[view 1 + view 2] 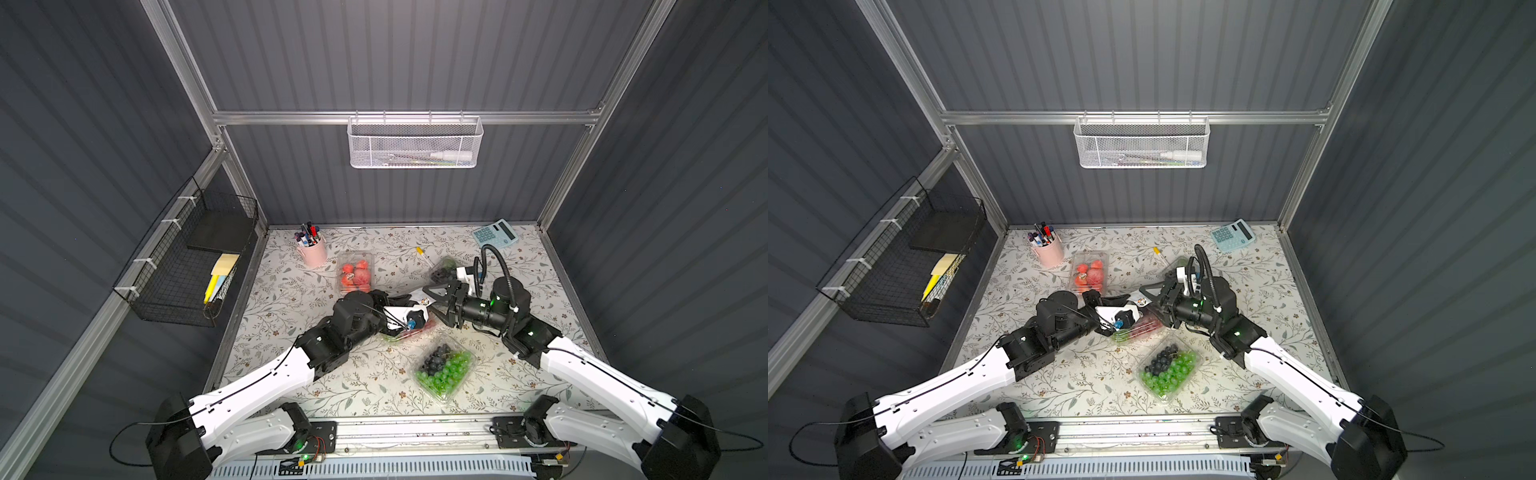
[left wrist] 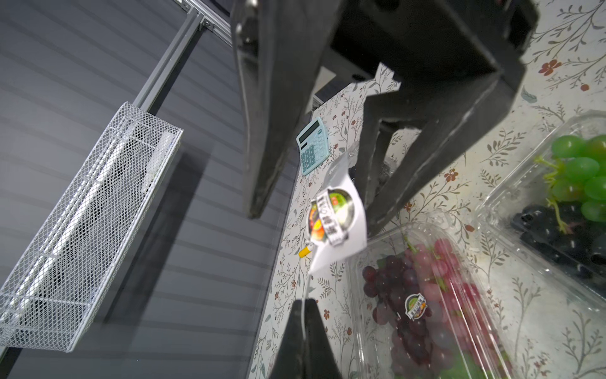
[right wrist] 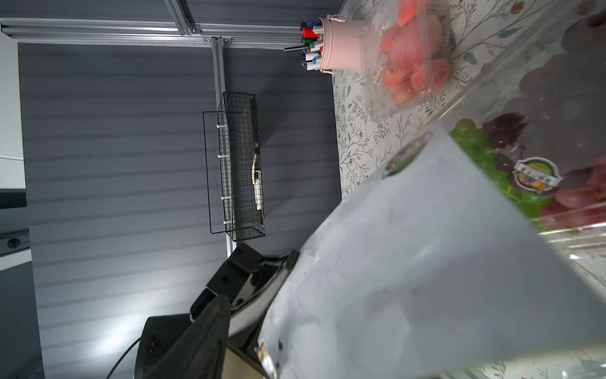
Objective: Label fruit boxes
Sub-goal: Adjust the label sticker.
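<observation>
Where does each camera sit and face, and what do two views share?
Top views: overhead, near edge, looking down on the table; both arms show.
Left wrist: on left arm, facing past left pincer to sticker sheet, right pincer, grape box.
Right wrist: on right arm, facing the sheet, peach-like fruit box beyond; a black finger, perhaps its own.
Shared: both wrists see sheet and grape box.

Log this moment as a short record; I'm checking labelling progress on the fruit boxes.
left hand: shut on the sticker sheet
right hand: open, jaws either side of the sheet's free end
labelled: peach-like fruit box; red and green grape box
no label seen: box of green grapes and dark berries
unclear: blueberry box, mostly hidden behind the right arm
</observation>
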`<state>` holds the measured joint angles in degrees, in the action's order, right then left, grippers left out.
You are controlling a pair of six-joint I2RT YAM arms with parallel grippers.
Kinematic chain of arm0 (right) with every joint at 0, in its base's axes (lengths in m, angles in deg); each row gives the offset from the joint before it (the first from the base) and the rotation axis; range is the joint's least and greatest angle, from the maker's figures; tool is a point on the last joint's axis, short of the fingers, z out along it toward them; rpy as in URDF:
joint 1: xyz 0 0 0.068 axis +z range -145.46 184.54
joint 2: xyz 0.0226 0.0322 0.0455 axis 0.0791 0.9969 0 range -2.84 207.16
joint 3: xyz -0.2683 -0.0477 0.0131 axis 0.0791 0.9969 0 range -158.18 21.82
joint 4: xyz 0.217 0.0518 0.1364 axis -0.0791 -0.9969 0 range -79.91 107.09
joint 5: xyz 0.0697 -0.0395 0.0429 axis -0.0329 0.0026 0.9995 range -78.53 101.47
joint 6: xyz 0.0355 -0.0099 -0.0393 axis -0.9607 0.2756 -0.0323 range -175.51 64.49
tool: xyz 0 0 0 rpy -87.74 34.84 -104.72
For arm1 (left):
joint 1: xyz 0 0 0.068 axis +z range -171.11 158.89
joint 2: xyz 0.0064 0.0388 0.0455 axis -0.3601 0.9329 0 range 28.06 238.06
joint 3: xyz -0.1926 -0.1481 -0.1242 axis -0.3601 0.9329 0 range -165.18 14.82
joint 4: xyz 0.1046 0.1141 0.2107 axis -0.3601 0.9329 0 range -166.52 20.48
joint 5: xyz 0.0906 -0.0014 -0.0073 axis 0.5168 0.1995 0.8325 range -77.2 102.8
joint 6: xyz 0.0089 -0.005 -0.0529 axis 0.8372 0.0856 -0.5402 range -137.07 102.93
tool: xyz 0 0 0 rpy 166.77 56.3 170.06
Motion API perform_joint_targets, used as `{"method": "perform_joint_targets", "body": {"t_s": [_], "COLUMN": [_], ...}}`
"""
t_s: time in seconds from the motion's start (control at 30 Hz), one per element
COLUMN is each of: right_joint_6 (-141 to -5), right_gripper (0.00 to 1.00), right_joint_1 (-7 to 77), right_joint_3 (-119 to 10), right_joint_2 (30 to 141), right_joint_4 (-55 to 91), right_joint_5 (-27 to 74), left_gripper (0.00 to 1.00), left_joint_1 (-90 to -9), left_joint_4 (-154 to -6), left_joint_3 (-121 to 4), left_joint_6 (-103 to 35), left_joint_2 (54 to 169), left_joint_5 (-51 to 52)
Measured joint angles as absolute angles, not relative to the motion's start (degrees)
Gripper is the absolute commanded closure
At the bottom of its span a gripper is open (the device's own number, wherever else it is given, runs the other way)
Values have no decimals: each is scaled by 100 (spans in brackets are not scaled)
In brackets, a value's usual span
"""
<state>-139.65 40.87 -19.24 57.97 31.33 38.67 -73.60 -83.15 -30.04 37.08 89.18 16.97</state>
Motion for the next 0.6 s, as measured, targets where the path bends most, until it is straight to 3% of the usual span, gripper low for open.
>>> {"method": "perform_joint_targets", "body": {"t_s": [0.1, 0.17, 0.23, 0.3, 0.37, 0.6], "right_joint_6": [-14033, -13845, -13502, -12944, -12232, -9349], "right_gripper": [70, 85, 94, 99, 100, 100], "right_joint_1": [4100, 4094, 4061, 4017, 3976, 3810], "right_joint_3": [-1952, -2007, -2068, -2103, -2101, -2051], "right_joint_2": [5863, 5848, 5765, 5544, 5260, 4512], "right_joint_4": [3227, 3213, 3100, 2901, 2809, 2818], "right_joint_5": [3685, 3604, 3532, 3456, 3410, 3913], "left_gripper": [100, 83, 63, 48, 40, 33], "left_joint_1": [-7404, -7425, -7430, -7430, -7428, -7362], "left_joint_4": [-8304, -8256, -8132, -7911, -7705, -7015], "left_joint_3": [-3000, -3000, -3002, -3017, -3032, -3148], "left_joint_6": [3765, 3781, 3748, 3551, 3319, 2161], "left_joint_2": [8918, 8916, 8912, 8903, 8896, 8761], "left_joint_5": [1692, 1692, 1690, 1690, 1690, 1308]}}
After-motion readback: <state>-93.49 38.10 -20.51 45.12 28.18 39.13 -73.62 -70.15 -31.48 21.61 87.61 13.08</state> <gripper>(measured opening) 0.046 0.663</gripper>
